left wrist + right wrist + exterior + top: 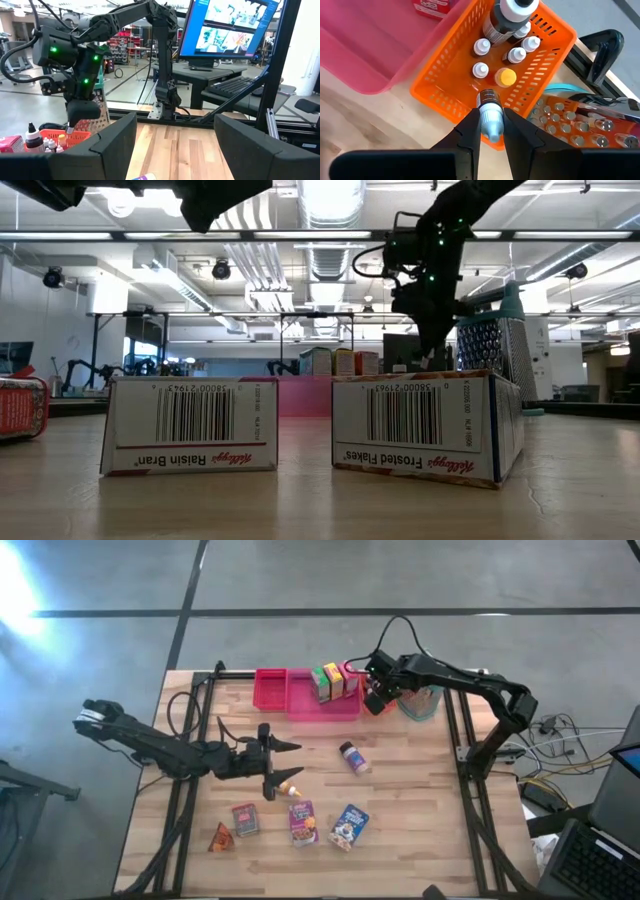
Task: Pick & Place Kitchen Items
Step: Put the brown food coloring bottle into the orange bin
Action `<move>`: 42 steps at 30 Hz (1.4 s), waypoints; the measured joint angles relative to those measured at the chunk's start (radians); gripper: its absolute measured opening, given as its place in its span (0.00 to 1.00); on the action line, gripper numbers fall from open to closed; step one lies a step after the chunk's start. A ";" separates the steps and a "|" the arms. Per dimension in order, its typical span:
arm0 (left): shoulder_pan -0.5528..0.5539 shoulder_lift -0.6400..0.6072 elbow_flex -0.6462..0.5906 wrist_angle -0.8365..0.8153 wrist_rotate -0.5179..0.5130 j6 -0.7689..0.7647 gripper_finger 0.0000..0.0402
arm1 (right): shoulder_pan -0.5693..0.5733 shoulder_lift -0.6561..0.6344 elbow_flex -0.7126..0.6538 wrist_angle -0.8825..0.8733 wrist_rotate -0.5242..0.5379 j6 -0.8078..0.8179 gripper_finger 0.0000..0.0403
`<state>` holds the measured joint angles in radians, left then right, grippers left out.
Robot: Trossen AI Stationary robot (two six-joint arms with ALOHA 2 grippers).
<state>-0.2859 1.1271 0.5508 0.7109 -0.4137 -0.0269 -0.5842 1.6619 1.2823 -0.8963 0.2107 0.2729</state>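
- Wooden slats make up the table [420, 800], which stands on a grey concrete floor; the low view looks across it into a workshop with ceiling lights and ducts.
- At the table's far edge, the right gripper [492, 131] hangs over the orange basket [450, 107], its fingers pinched narrow on a small dropper bottle [490, 112] with a pale cap, held just above the basket's near rim.
- Inside the basket stand several white-capped little bottles [480, 70], one yellow-capped, and a bigger dark bottle [507, 22].
- A metal grater [420, 700] stands just beside the basket.
- In the pink tray [300, 700] next to the basket stand a few small boxes [333, 681], green, yellow and red.
- The left gripper [272, 762] waits over the middle of the table, jaws spread fairly wide and empty.
- Near the front edge lie a purple box [303, 822], a blue box [349, 826], a red box [245, 819] and an orange wedge [220, 837].
- A small jar [353, 756] lies on its side, well apart from them.
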 joint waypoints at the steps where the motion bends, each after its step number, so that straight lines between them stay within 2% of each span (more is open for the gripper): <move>1: 0.000 0.000 0.000 0.000 0.000 0.000 0.68 | 0.003 0.000 -0.002 0.001 -0.004 -0.001 0.15; 11: 0.000 0.000 0.000 0.000 0.000 0.000 0.68 | 0.010 0.006 -0.026 -0.004 -0.041 -0.052 0.15; 15: 0.000 0.000 0.000 0.000 -0.001 0.000 0.68 | 0.009 0.006 -0.024 -0.002 -0.090 -0.054 0.15; 21: 0.000 0.000 0.000 0.003 -0.003 0.000 0.68 | 0.010 0.053 -0.018 -0.009 -0.107 -0.131 0.15; 32: 0.001 0.001 0.000 0.005 -0.003 0.003 0.68 | 0.012 0.095 0.094 -0.068 -0.080 -0.266 0.15; 42: 0.003 0.001 0.000 0.031 -0.003 0.033 0.68 | -0.005 0.101 0.092 -0.102 -0.076 -0.445 0.15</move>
<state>-0.2829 1.1278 0.5510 0.7422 -0.4171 0.0063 -0.5895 1.7627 1.3743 -0.9987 0.1345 -0.1719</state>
